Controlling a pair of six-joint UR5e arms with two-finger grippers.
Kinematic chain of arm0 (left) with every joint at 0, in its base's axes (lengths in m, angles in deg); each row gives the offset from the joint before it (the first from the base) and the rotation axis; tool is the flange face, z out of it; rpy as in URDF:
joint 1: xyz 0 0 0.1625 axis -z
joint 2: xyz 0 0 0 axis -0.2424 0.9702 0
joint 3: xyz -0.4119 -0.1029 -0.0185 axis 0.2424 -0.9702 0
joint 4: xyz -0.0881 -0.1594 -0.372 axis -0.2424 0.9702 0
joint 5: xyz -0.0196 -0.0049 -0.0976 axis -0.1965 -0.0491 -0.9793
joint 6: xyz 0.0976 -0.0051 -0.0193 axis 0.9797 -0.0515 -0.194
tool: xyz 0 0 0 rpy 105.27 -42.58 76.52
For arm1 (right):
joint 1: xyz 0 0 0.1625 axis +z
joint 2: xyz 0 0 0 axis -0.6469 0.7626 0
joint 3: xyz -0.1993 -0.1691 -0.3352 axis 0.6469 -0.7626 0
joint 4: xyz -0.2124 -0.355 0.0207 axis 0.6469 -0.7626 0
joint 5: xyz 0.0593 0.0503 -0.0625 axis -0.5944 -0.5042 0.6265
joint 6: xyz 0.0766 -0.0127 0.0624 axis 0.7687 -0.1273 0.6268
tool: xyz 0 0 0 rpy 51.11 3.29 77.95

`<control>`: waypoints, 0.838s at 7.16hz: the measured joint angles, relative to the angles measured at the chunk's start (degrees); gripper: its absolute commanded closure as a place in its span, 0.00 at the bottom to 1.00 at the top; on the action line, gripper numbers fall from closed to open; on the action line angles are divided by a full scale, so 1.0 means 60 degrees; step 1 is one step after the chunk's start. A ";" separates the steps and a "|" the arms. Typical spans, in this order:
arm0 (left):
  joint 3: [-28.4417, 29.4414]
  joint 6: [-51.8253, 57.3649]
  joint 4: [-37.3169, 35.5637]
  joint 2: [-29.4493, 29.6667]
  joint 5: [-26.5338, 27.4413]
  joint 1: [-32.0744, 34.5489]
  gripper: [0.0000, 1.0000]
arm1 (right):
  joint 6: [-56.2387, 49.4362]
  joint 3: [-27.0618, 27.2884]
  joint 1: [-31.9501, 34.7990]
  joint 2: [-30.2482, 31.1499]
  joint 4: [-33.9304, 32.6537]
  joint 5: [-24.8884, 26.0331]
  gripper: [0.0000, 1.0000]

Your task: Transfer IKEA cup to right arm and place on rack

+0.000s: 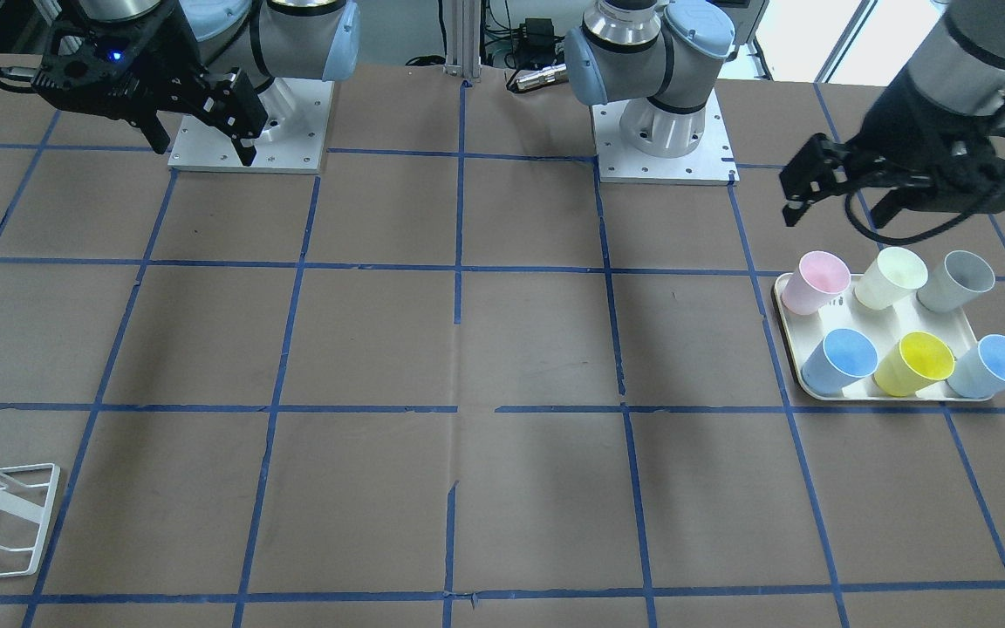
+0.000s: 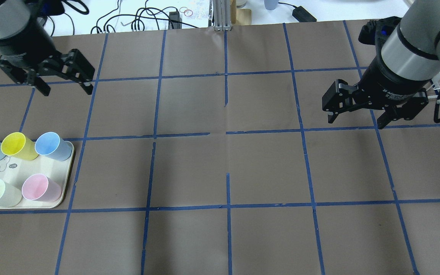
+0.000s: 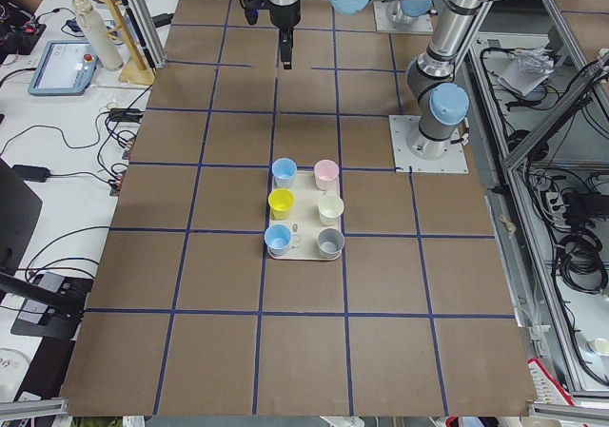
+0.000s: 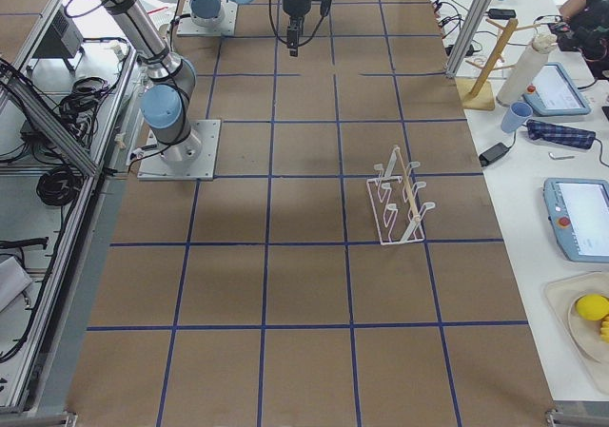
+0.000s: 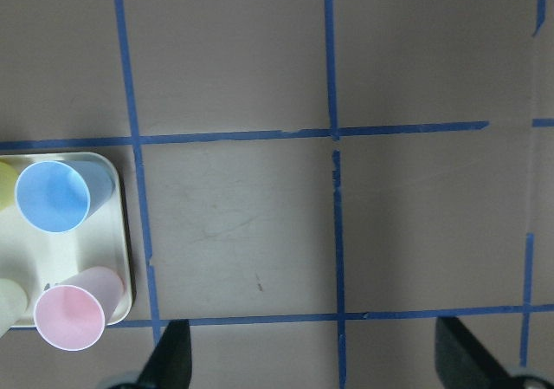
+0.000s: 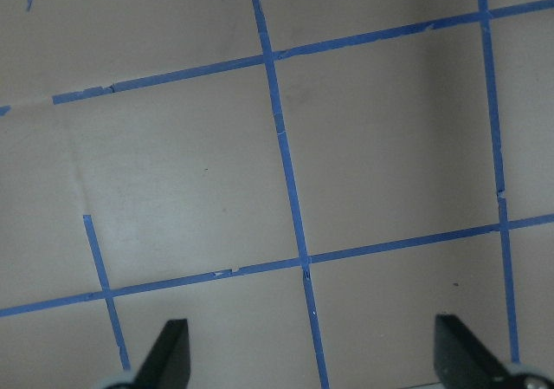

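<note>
Both grippers spread wide and empty; cup on tray, unhandled.

IKEA cup (image 1: 956, 281) stands upright on the tray (image 1: 963, 324), end of the row nearest the robot's base, just beside the cream cup (image 1: 891, 277); left gripper (image 1: 834, 218) hangs above the table (image 1: 502, 349) near the tray, fingers far apart, nothing between them; right gripper (image 1: 203, 150) likewise wide and bare on the other side; rack (image 4: 400, 203) stands on the right half, well apart from the tray.
</note>
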 measured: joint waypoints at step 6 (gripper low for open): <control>-0.1075 0.6249 -0.2107 0.1336 0.0024 -0.5596 0.00 | -0.0005 0.0018 0.0000 -0.0019 0.0005 -0.0016 0.00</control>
